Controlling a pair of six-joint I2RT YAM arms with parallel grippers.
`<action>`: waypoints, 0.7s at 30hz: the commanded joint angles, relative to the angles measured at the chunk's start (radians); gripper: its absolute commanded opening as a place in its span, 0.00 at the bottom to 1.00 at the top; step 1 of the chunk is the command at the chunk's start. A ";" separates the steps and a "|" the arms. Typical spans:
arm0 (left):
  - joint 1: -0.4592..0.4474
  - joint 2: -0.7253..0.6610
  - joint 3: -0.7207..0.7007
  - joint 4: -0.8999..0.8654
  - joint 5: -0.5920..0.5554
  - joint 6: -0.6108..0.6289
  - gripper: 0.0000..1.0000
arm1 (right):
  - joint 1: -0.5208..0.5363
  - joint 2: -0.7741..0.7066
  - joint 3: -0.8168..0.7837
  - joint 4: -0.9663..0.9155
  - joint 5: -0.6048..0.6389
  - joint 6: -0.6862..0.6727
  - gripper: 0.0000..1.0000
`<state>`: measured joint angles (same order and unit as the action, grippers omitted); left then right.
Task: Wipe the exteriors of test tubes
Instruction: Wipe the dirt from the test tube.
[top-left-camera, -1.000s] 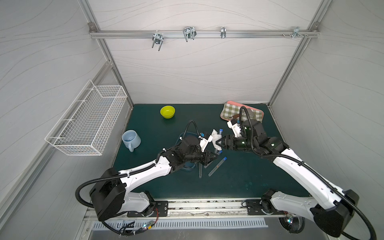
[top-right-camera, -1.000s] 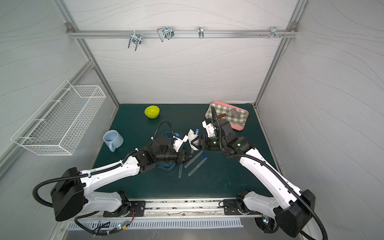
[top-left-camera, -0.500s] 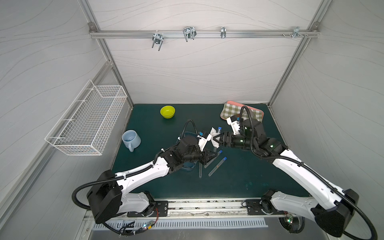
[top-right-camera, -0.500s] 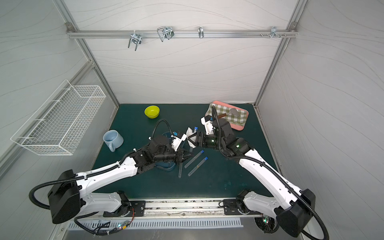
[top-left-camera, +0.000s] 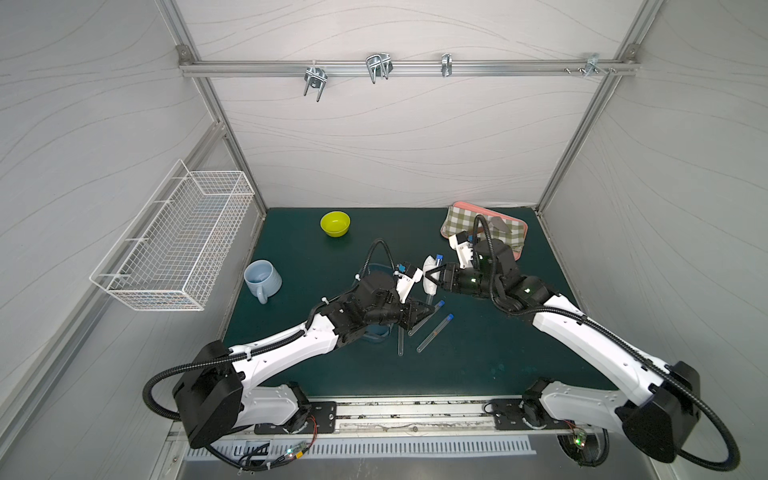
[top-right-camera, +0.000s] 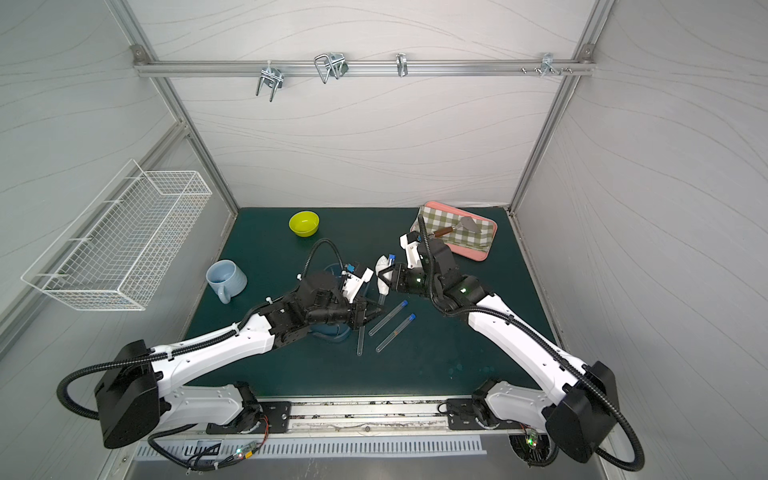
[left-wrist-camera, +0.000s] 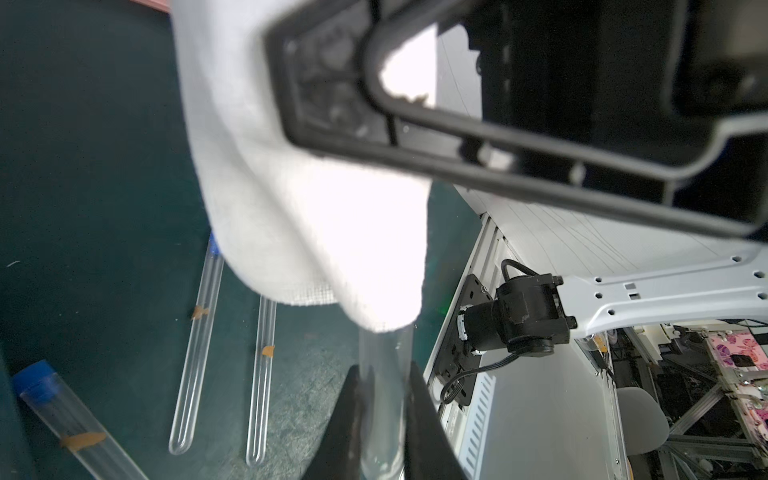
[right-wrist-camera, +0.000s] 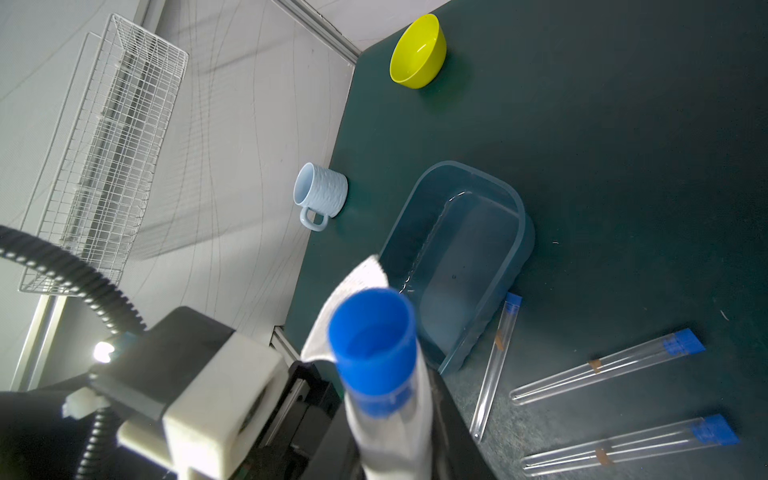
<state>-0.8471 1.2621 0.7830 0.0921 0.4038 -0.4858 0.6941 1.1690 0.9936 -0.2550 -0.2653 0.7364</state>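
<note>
Mid-mat: left gripper (left-wrist-camera: 382, 382) clamps test tube (right-wrist-camera: 374, 353); right gripper (top-left-camera: 432, 279) pinches white cloth (left-wrist-camera: 311, 208) round it, hiding its middle; three test tubes (right-wrist-camera: 602, 365) alongside; mat (top-left-camera: 478, 365) bare frontward.

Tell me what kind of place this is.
Probably an enclosed robot test cell staged as a lab bench: white panels on aluminium framing, two arms mounted along a green mat, capped test tubes beside a water tub.
</note>
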 joint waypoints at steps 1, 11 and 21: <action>0.000 -0.035 0.008 0.021 0.011 -0.012 0.06 | 0.021 0.008 -0.020 0.056 0.015 0.011 0.24; 0.034 -0.052 0.003 0.049 0.030 -0.046 0.06 | 0.114 -0.043 -0.152 0.124 0.054 0.055 0.22; 0.034 -0.045 -0.002 0.076 0.101 -0.057 0.07 | 0.002 0.017 -0.029 0.146 0.026 -0.046 0.21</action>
<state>-0.8177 1.2366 0.7704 0.0963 0.4583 -0.5320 0.7448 1.1637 0.9157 -0.1364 -0.2325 0.7300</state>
